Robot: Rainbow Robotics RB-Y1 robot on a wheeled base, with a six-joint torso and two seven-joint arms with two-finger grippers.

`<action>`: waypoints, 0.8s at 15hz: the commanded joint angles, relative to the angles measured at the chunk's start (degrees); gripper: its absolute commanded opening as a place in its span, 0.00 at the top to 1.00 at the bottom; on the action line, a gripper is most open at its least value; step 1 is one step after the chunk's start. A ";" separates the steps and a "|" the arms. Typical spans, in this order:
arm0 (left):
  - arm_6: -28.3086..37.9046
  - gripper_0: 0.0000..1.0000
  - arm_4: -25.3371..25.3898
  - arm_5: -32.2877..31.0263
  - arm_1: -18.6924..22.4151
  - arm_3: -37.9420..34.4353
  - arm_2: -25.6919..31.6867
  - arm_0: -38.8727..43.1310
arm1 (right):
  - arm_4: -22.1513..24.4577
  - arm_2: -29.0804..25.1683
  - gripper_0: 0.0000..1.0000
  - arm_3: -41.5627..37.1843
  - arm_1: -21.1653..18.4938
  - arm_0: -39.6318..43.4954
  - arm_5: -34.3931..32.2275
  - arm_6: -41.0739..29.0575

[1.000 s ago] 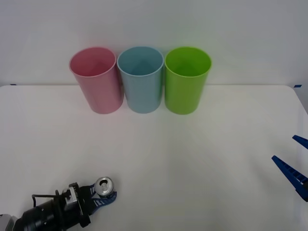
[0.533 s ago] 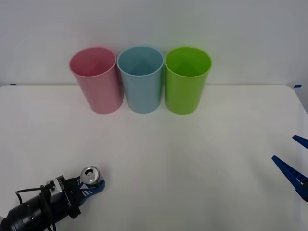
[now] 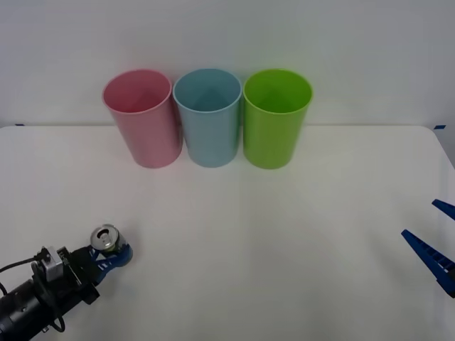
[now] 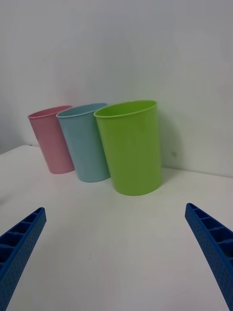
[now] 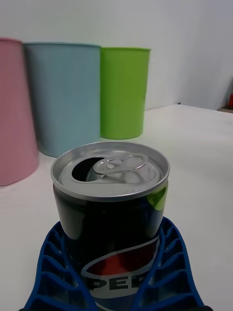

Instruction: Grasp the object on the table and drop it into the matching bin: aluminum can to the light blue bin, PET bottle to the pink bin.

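Down at the near left corner of the table (image 3: 234, 234), the left claw (image 3: 108, 254) has its blue ribbed fingers (image 5: 167, 262) clamped around the lower body of the aluminum can (image 3: 105, 239), which is upright with its silver top and pull tab facing up; the wrist view shows the fingers cupping the dark printed side from both flanks, well below the rim. I cannot tell whether the can is resting on the table or held just off it. Along the far edge stand three cups in a tight row: the pink bin (image 3: 141, 117) on the left, the light blue bin (image 3: 208, 117) in the middle just beside it, and a lime green bin (image 3: 276, 117) on the right. The can belongs in the middle one, which is well apart from where it is now. To my eye the job in hand is the carry: lift straight up first so the can clears the tall rims, keep it upright, then travel forward and rightward and stop squarely over the blue mouth. With pink and green pressed against it, there is little room for drift, so release only when centred. Far over at the right edge, the right claw (image 3: 435, 238) waits with its fingers spread wide, holding nothing.
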 commanded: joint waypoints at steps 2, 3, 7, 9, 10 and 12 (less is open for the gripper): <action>2.20 1.00 2.55 2.42 1.87 -0.10 -0.56 -1.11 | 0.00 0.00 0.00 0.00 0.00 0.00 0.00 0.00; 2.99 1.00 2.90 2.51 1.96 -0.10 -0.65 -1.72 | 0.00 0.00 0.00 0.00 0.00 0.00 0.00 0.00; 5.54 1.00 3.08 3.91 2.05 -1.60 -0.65 -3.65 | 0.00 0.00 0.00 0.00 0.00 0.00 0.00 0.00; 9.14 1.00 2.02 5.32 2.05 -4.41 -0.82 -4.36 | 0.00 0.00 0.00 0.00 0.00 0.00 0.00 0.00; 10.81 1.00 1.23 6.37 1.96 -6.08 -1.00 -4.62 | 0.00 0.00 0.00 0.00 0.00 0.00 0.00 0.00; 15.03 1.00 0.44 7.34 2.05 -9.07 -1.17 -5.76 | 0.00 0.00 0.00 0.00 0.00 0.00 0.00 0.00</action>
